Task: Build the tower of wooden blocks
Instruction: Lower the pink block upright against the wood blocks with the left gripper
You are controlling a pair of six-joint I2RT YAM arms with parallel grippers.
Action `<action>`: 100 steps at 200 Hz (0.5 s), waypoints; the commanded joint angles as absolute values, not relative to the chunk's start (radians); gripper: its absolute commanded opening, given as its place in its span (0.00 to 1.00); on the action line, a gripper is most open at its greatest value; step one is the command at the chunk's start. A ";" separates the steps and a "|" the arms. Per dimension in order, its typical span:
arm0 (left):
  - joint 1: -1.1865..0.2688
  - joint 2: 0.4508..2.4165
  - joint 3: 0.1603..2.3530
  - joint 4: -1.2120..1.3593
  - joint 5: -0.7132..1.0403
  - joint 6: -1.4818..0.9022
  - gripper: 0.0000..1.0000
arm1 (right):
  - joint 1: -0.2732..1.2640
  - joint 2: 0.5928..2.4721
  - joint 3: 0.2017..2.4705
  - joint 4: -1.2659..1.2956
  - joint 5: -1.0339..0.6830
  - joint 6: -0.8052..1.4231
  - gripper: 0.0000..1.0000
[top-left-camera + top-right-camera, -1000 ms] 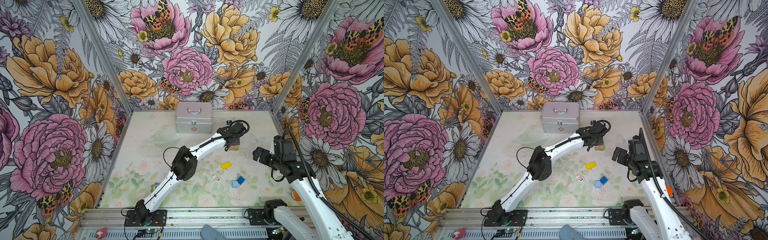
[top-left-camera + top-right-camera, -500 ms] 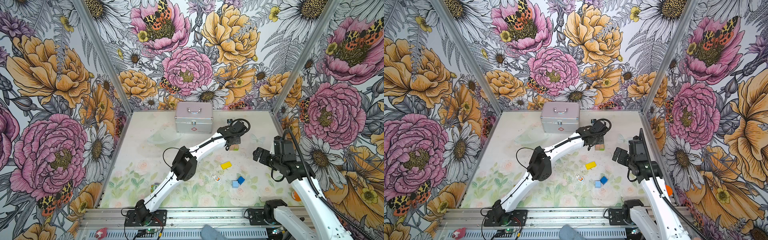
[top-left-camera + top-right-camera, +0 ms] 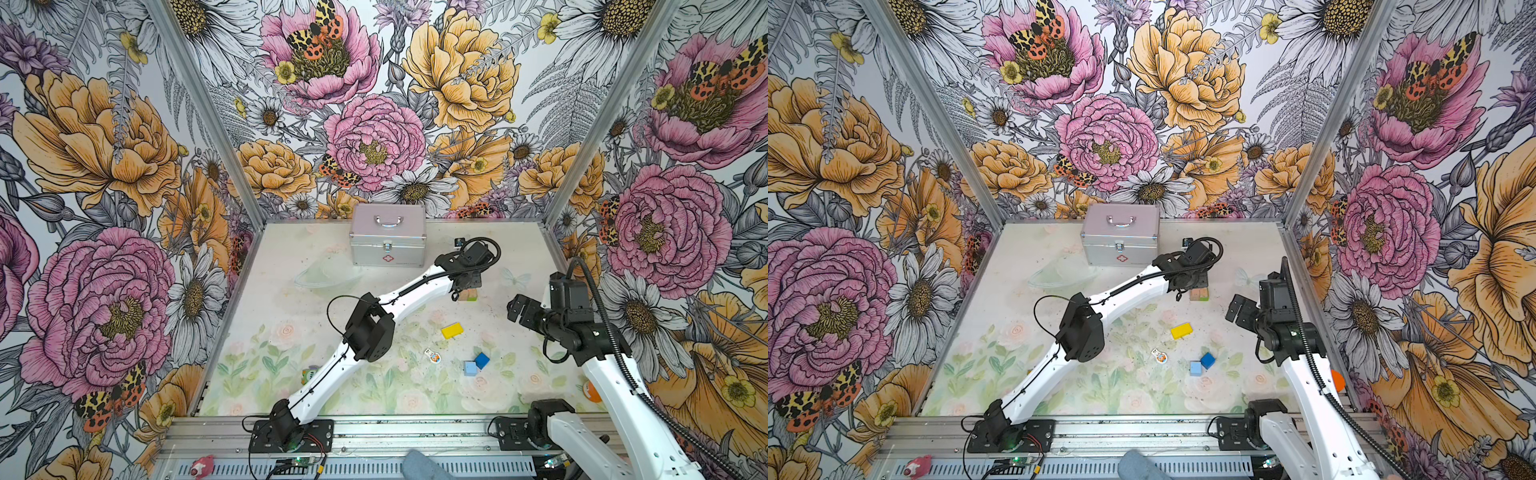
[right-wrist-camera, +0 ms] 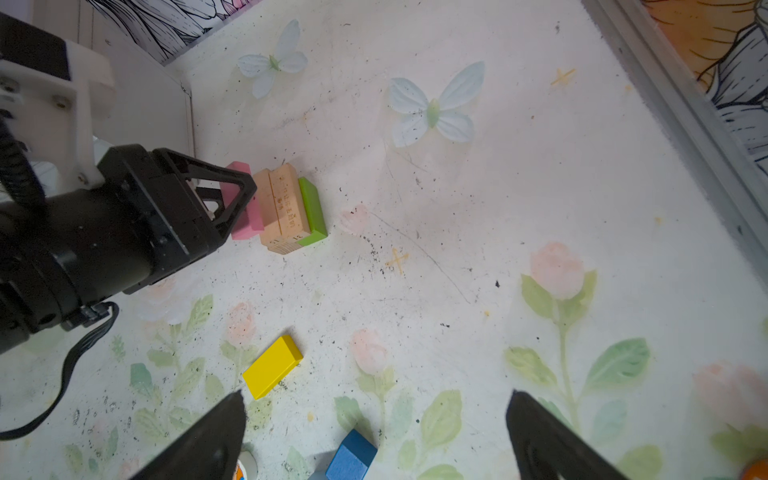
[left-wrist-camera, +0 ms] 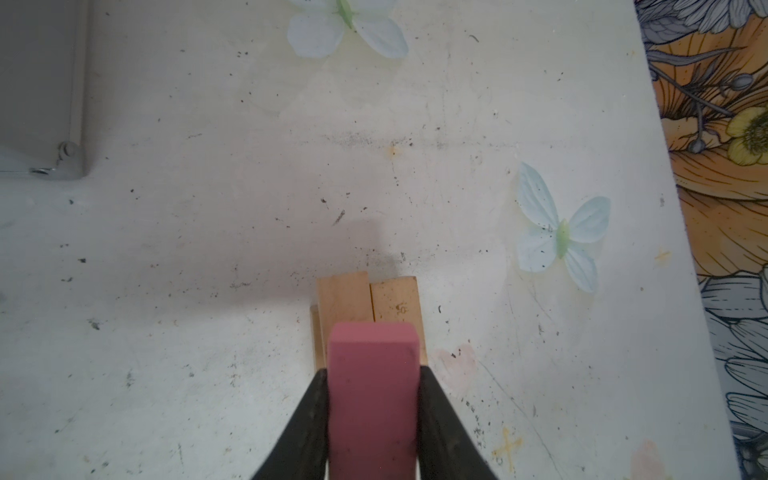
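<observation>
Almost nothing has moved since a second ago: left jaws stay closed on the pink block [image 5: 372,395], just beside the tan blocks [image 4: 282,208]; right jaws wide open, empty.

red cross [image 3: 387,258] outline on silver case [image 3: 386,239] front, engraved numerals on tan block [image 4: 284,208], mostly illegible

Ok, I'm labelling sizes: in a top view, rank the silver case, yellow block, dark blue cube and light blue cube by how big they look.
1. silver case, by far the largest.
2. yellow block.
3. dark blue cube and light blue cube: about alike, not ranked apart.
</observation>
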State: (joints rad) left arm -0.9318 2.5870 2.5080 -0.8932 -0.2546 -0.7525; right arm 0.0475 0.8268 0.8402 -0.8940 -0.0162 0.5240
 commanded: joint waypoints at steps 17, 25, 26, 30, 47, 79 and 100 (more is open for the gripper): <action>-0.927 2.595 2.525 -0.898 -0.287 -0.746 0.34 | 0.038 0.831 0.836 -0.871 -0.032 0.516 1.00; -0.927 2.596 2.526 -0.896 -0.287 -0.746 0.34 | 0.038 0.832 0.835 -0.871 -0.033 0.517 1.00; -0.927 2.596 2.525 -0.897 -0.287 -0.746 0.34 | 0.038 0.833 0.835 -0.871 -0.033 0.517 1.00; -0.926 2.597 2.525 -0.896 -0.287 -0.746 0.34 | 0.038 0.833 0.835 -0.872 -0.034 0.517 1.00; -0.925 2.599 2.528 -0.897 -0.287 -0.746 0.34 | 0.037 0.833 0.834 -0.871 -0.036 0.517 1.00; -0.922 2.603 2.535 -0.897 -0.294 -0.743 0.35 | 0.034 0.831 0.835 -0.871 -0.037 0.517 1.00; -0.919 2.610 2.546 -0.896 -0.294 -0.741 0.35 | 0.031 0.831 0.834 -0.871 -0.041 0.515 1.00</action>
